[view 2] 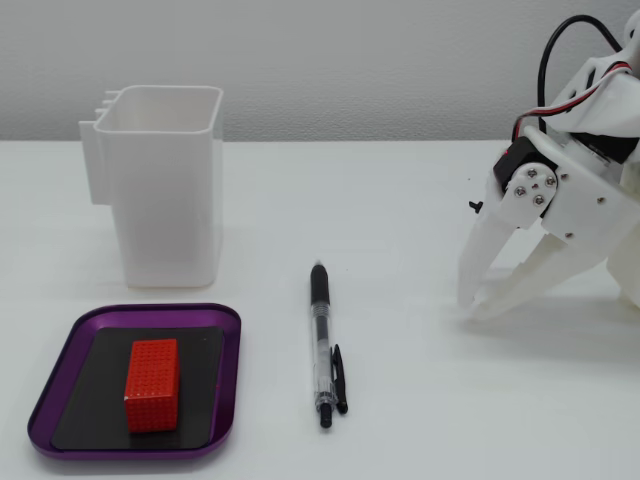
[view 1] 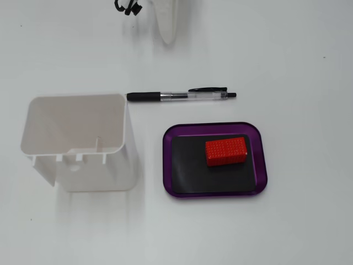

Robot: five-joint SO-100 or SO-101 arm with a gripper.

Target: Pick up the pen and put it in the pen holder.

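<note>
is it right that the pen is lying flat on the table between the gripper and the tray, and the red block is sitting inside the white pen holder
Not quite. The red block sits on the purple-rimmed tray, not inside the white pen holder; a fixed view looking down into the holder shows it empty. The rest holds: the pen lies flat on the table between the gripper and the tray.

text: none readable | labels: none | brands: none | numbers: none

pen (view 2: 321, 340) unobstructed, tray (view 2: 225, 400) beside it

Arm (view 2: 590, 150) cut off by right edge
</note>
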